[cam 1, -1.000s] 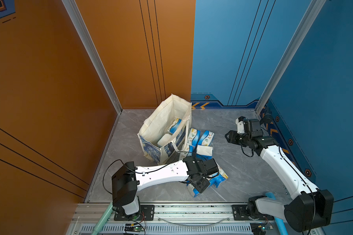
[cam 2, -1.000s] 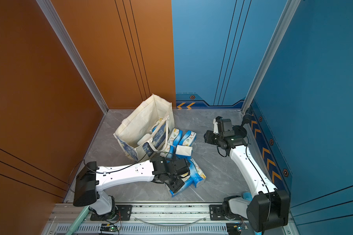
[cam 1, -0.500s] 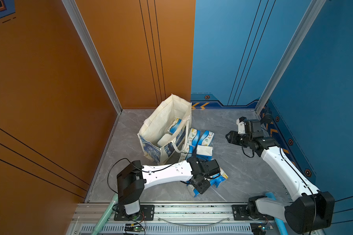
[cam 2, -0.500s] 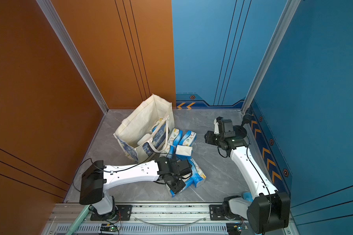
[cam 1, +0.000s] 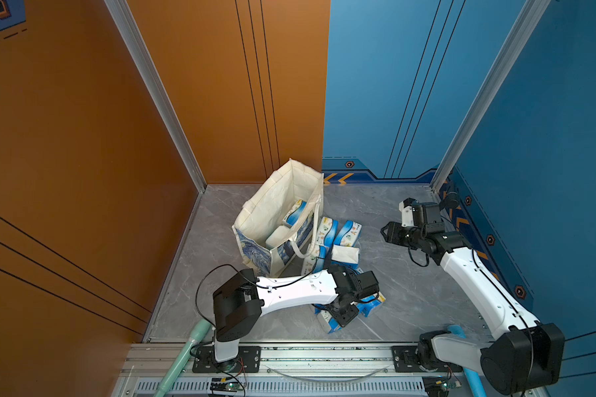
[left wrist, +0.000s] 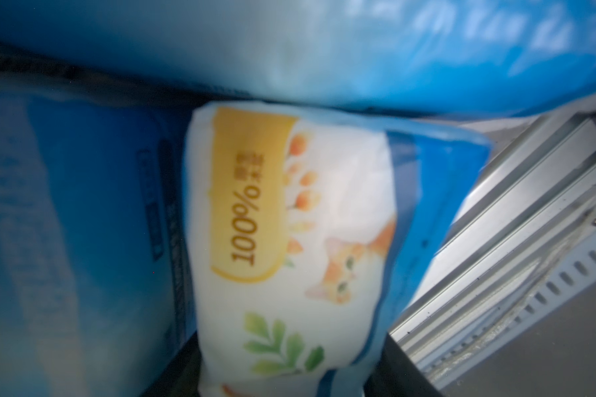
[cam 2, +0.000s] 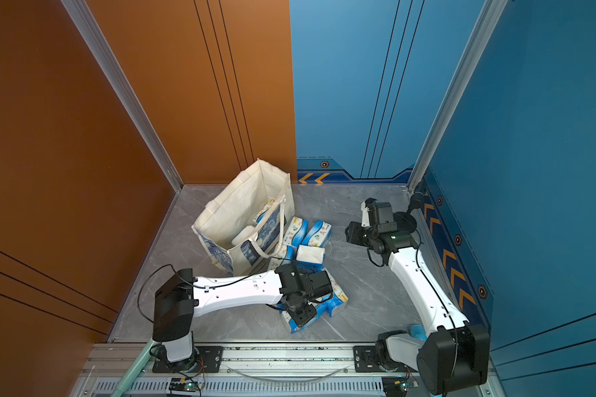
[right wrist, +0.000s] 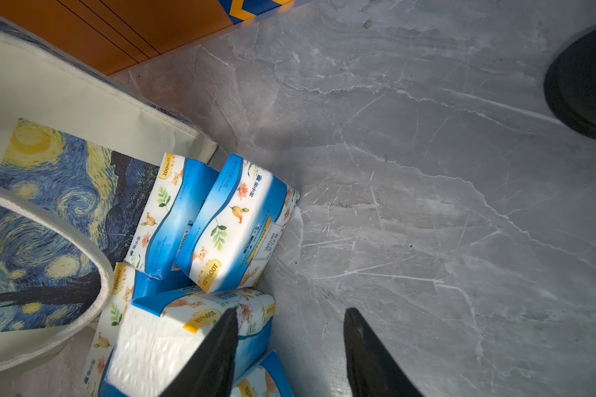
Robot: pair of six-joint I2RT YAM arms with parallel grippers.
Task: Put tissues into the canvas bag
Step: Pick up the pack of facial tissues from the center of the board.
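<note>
Canvas bag: one point(cam 1: 272, 206), standing open on the grey floor point(cam 1: 410, 292) by the orange wall, with the swirling blue print on its outer side.
Tissue packs in the bag: you can count two, one blue and white and one pale.
Tissue packs outside: a pile point(cam 1: 350, 233) touches the bag's printed side. The right wrist view shows five of them, and the pile runs on under the left arm point(cam 1: 296, 290).
Left claw: it is down on the near end of the pile point(cam 1: 341, 312). A blurred pack with a yellow label point(left wrist: 289, 240) fills its camera. You cannot tell whether the jaws grip it.
Right claw: its jaws point(right wrist: 291, 312) stand apart over bare floor, holding nothing.
Hard to make out: the full count outside, since the arm covers several packs. The bag's bottom is also out of view.
</note>
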